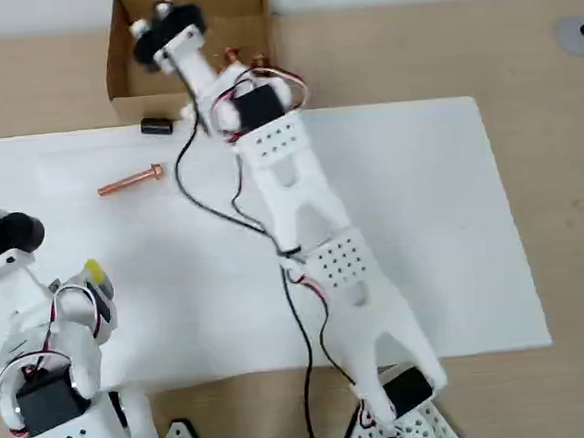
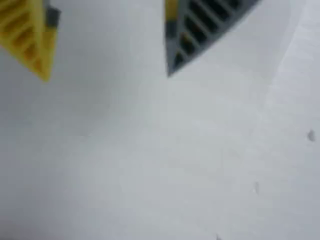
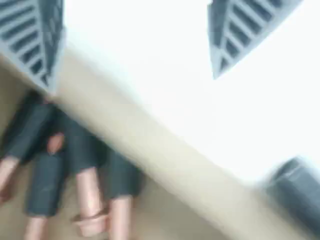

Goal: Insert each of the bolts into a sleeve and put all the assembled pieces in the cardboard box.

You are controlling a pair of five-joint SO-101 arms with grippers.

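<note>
Surface: pale wooden table (image 1: 557,140) under white paper sheet (image 1: 422,220); brown cardboard box (image 1: 116,61) at the sheet's far edge.
Claws: left gripper (image 2: 107,75) and right gripper (image 3: 132,82) both gape, empty.

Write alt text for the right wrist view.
The open right gripper hangs over the wall of the brown cardboard box. Inside the box lie several copper bolts in black cylindrical sleeves; outside it are a white sheet and one loose black sleeve.
</note>
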